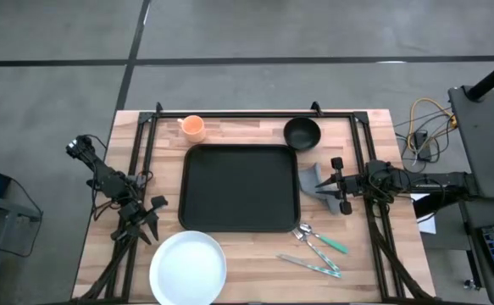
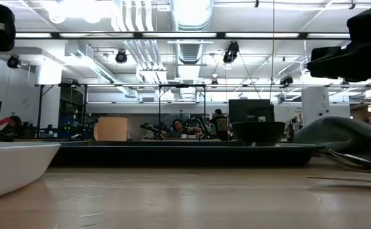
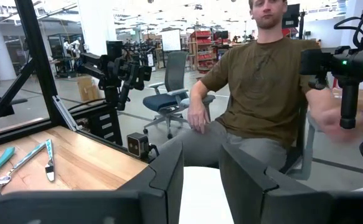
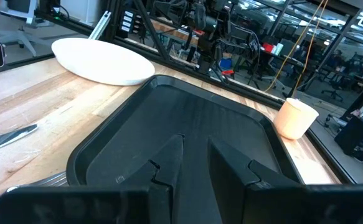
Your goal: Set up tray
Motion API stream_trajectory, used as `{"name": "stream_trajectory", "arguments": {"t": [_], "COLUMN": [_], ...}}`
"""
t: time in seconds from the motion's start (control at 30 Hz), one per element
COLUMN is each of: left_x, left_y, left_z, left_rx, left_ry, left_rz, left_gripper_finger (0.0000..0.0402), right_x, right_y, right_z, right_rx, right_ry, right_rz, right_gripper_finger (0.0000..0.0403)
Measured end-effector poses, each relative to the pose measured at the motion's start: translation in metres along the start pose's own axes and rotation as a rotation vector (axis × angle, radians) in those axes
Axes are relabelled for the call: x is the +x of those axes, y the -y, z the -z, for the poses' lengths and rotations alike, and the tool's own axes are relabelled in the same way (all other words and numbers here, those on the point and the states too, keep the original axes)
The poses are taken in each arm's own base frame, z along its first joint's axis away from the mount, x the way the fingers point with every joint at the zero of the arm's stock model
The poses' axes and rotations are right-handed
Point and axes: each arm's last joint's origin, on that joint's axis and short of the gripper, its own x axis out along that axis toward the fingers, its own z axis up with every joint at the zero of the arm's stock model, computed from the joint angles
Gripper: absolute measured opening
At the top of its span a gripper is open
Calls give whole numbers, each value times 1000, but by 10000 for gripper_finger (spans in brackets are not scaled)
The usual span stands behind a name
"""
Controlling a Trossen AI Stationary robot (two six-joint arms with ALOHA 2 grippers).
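Observation:
The black rectangular tray [image 1: 238, 188] lies flat mid-table and also shows in the right wrist view as the tray [image 4: 187, 124]. A round white plate [image 1: 187, 267] rests on the table by its near-left corner. An orange cup [image 1: 193, 127] and a small black bowl [image 1: 302, 133] stand beyond its far edge. A grey cloth [image 1: 310, 180] lies off its right edge. My left gripper [image 1: 147, 227] hovers open left of the tray, pointing at the plate [image 3: 200, 194]. My right gripper [image 1: 324, 184] hovers open above the cloth, pointing across the tray.
Cutlery with teal handles [image 1: 319, 250] lies on the wood near the tray's near-right corner. Black frame rails [image 1: 145, 144] run along the table's left, far and right sides. A person sits beyond the table's right side in the left wrist view [image 3: 256, 93].

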Motion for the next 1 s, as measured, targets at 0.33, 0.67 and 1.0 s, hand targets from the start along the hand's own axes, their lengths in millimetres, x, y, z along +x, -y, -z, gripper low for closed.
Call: {"name": "stream_trajectory", "arguments": {"t": [0.33, 0.67, 1.0], "left_x": [0, 0, 0], "left_y": [0, -1, -1], "left_z": [0, 0, 0], "left_rx": [1, 86, 88], "left_ry": [-1, -7, -5], "left_rz": [-6, -36, -36], "left_gripper_finger": [85, 85, 85], "right_x": [0, 0, 0], "right_y": [0, 0, 0], "right_z": [0, 0, 0], "right_rx": [0, 0, 0], "right_ry": [0, 0, 0], "right_rz": [0, 0, 0], "right_gripper_finger": [63, 63, 63]}}
